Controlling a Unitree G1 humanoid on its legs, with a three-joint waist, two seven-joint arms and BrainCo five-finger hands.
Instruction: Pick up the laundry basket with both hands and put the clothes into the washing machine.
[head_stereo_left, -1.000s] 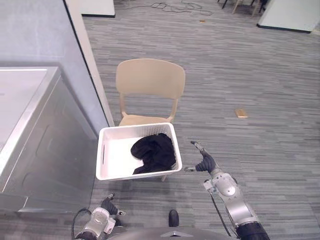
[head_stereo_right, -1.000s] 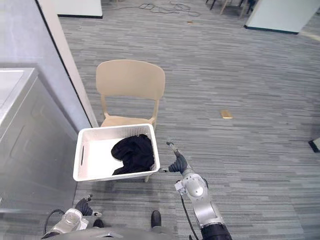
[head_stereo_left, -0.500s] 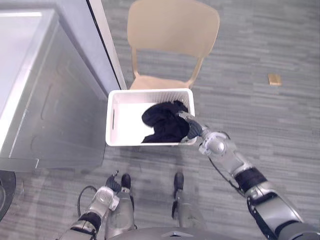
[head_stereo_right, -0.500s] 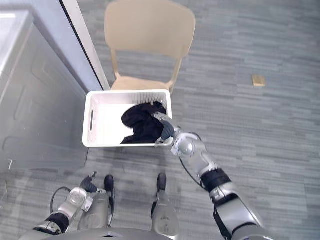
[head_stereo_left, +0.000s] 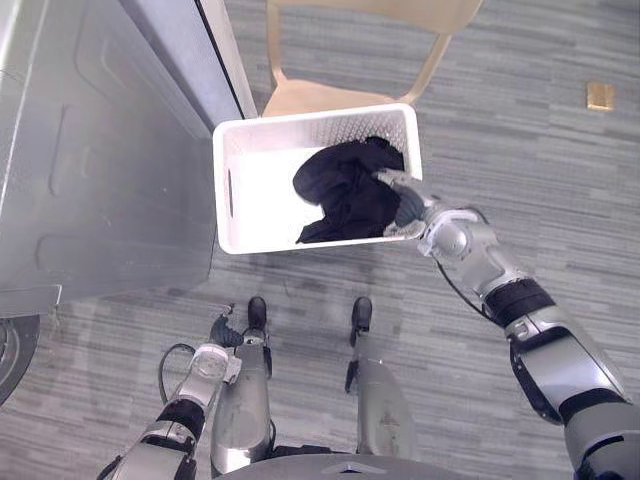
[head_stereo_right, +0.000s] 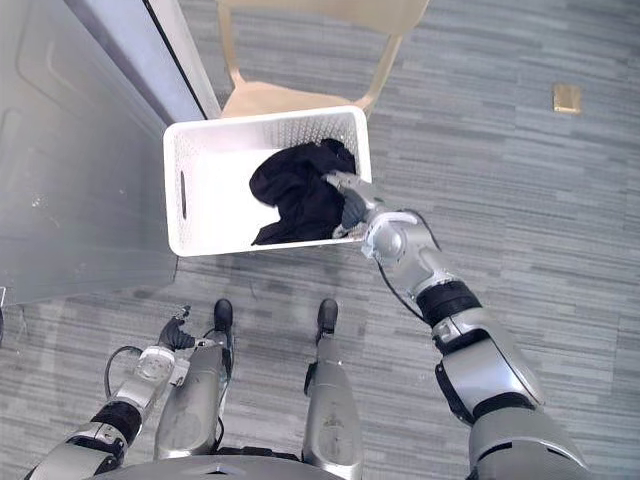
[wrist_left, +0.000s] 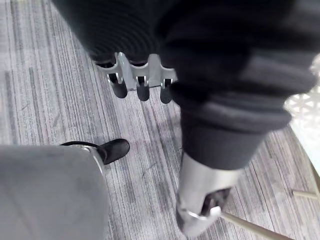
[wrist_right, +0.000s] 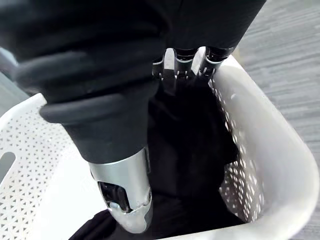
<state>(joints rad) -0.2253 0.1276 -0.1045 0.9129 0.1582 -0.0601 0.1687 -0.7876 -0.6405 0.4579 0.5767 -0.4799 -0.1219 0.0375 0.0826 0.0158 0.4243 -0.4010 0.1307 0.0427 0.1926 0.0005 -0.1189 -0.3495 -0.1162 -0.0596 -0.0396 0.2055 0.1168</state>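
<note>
Grey striped carpet (head_stereo_left: 540, 180) covers the room. At the upper left of the frame stands the washing machine (head_stereo_left: 90, 150), its grey metal side facing the basket. At the lower left, the left hand (head_stereo_left: 223, 329) hangs low over the carpet with its fingers loose and nothing in them.

Near the upper middle, the white laundry basket (head_stereo_left: 300, 122) rests on the seat of a tan chair (head_stereo_left: 310, 98), just beside the machine's corner. Its handle slot shows in the left wall. The black clothes (head_stereo_left: 345, 195) lie bunched in the basket's right half.

At the basket's right near corner is the right hand (head_stereo_left: 405, 208). Its fingers reach straight out over the rim onto the black cloth, and its thumb is by the near wall, clasping nothing. In the upper right, a small tan piece (head_stereo_left: 600, 96) lies on the carpet, well apart.
</note>
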